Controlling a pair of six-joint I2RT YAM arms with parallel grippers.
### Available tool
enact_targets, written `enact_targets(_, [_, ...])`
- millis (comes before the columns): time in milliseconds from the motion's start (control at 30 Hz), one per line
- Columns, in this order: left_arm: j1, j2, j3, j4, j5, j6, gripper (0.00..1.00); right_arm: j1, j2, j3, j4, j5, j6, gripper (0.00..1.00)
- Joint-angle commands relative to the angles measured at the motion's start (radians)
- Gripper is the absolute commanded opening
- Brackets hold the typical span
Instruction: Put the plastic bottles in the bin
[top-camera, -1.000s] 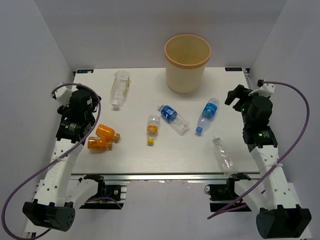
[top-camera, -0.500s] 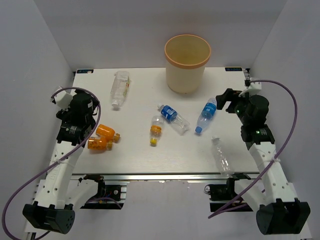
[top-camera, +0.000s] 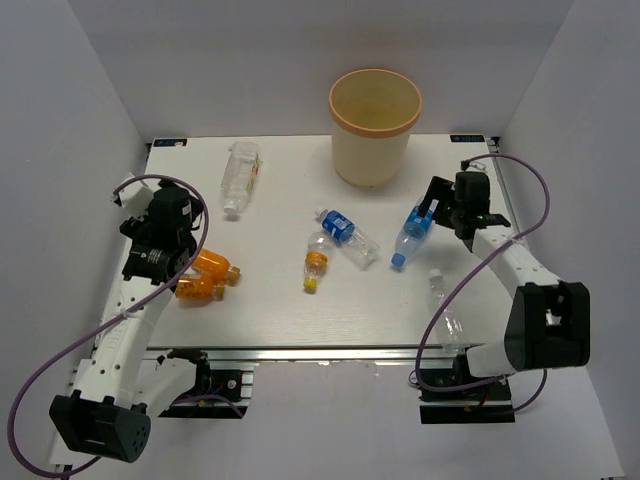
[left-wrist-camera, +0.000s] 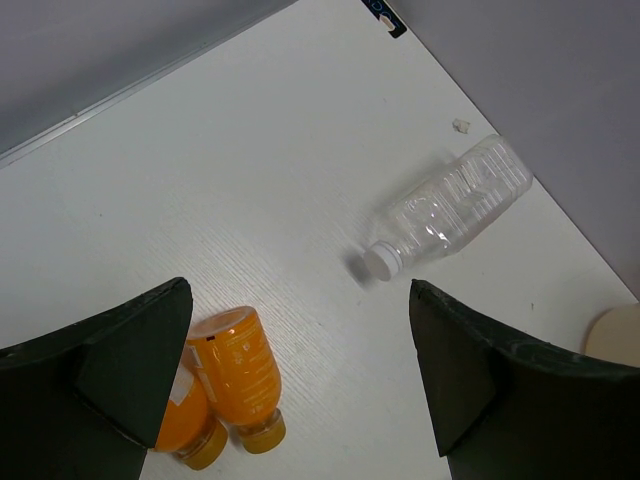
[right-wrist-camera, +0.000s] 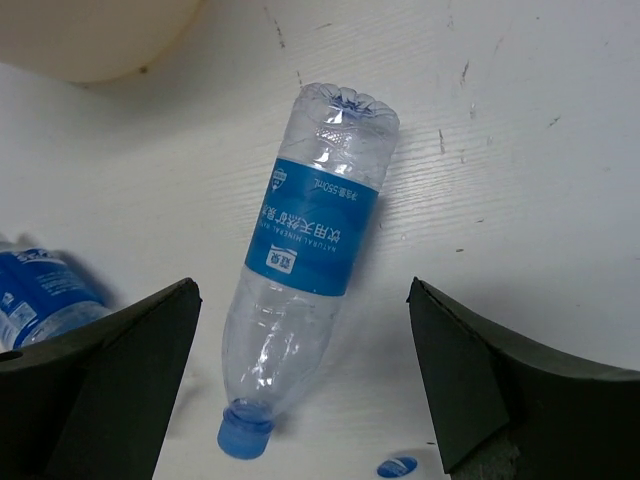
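Observation:
The beige bin (top-camera: 370, 150) stands at the table's far middle. Several plastic bottles lie flat: a plain clear one (top-camera: 240, 175) at far left, two orange ones (top-camera: 212, 264) (top-camera: 197, 289) at left, a yellow-capped one (top-camera: 314, 262) and a blue-labelled one (top-camera: 347, 237) in the middle, and a clear one (top-camera: 446, 312) at the right front. My right gripper (top-camera: 431, 205) hangs open over another blue-labelled bottle (right-wrist-camera: 315, 270), one finger on each side, apart from it. My left gripper (top-camera: 188, 218) is open above the table, the orange bottles (left-wrist-camera: 240, 370) just beside its left finger.
The bin's wall (right-wrist-camera: 90, 35) shows just beyond the blue-labelled bottle's base. The small blue mark near that bottle's cap is on the cap of the clear bottle at the right front. The plain clear bottle (left-wrist-camera: 450, 210) lies to the right of the left gripper. Grey walls close the table on three sides.
My right arm has swung left and down, its open gripper now over the blue-labelled bottle. My left gripper has shifted slightly toward the orange bottles. The yellow-capped bottle has drifted slightly right.

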Motion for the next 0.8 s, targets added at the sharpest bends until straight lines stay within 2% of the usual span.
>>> enact_targets(0, [0.001,0.010,-0.011,0.029,0.008,0.021,0.98,0.040,0.068,0.072,0.020,0.134,0.066,0.89])
enact_targets(167, [0.001,0.021,-0.014,0.038,0.014,0.021,0.98,0.061,0.165,0.101,0.010,0.153,0.138,0.89])
enact_targets(300, [0.003,0.012,-0.029,0.050,0.020,0.021,0.98,0.087,0.273,0.127,0.010,0.225,0.173,0.89])
enact_targets(500, [0.003,0.012,-0.041,0.072,0.021,0.027,0.98,0.106,0.405,0.187,0.043,0.233,0.211,0.88])
enact_targets(567, [0.003,0.013,-0.043,0.076,0.014,0.024,0.98,0.106,0.427,0.220,0.039,0.236,0.211,0.84])
enact_targets(667, [0.001,0.022,-0.046,0.090,0.023,0.030,0.98,0.106,0.435,0.259,0.046,0.246,0.207,0.73])
enact_targets(767, [0.003,0.041,-0.035,0.075,0.000,0.027,0.98,0.107,0.397,0.283,0.074,0.277,0.192,0.54])
